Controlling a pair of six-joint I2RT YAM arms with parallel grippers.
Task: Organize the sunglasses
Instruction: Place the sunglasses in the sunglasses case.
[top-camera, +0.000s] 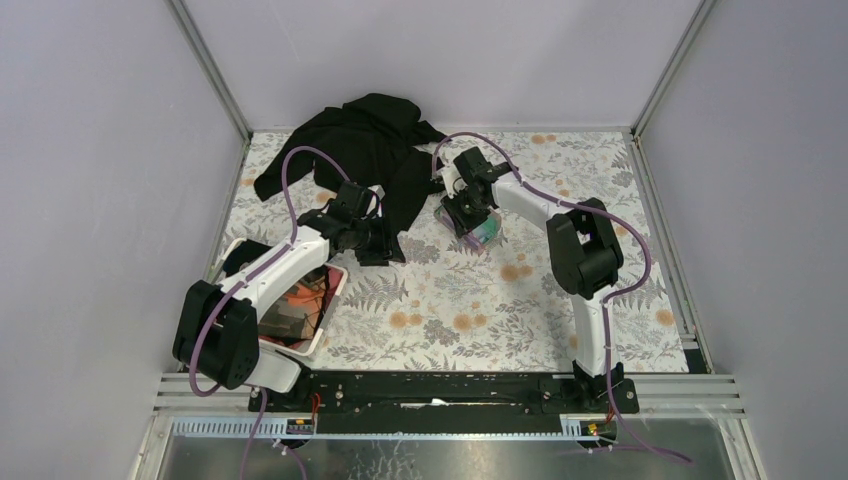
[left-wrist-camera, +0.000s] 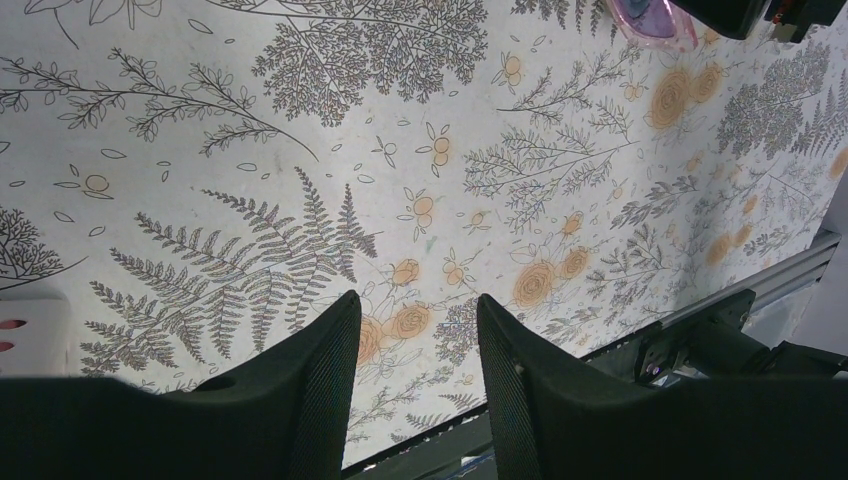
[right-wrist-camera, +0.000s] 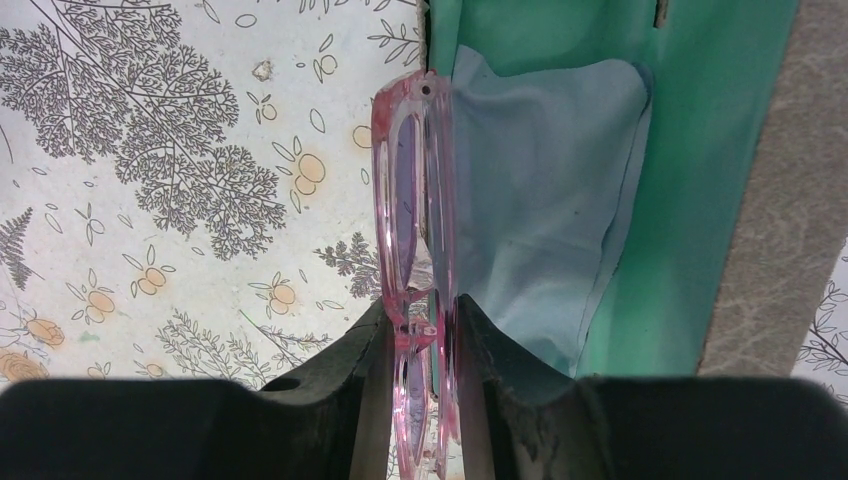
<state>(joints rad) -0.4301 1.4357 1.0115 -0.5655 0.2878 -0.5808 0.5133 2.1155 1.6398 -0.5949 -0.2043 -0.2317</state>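
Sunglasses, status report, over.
Right claw shut on sunglasses, edge-on at the open case rim, blue cloth inside. Left claw open, empty, over table. Nothing seen blocking the case.

The left gripper (left-wrist-camera: 418, 305) hangs with fingers apart over the flowery table (left-wrist-camera: 250, 120), pink sunglasses (left-wrist-camera: 655, 22) peeking in top right.

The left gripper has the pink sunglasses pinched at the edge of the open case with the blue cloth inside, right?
Wrong arm: the right gripper pinches the sunglasses, as the right wrist view shows. The left gripper is open and empty. The rest stands: they are at the edge of the open case, blue cloth inside.
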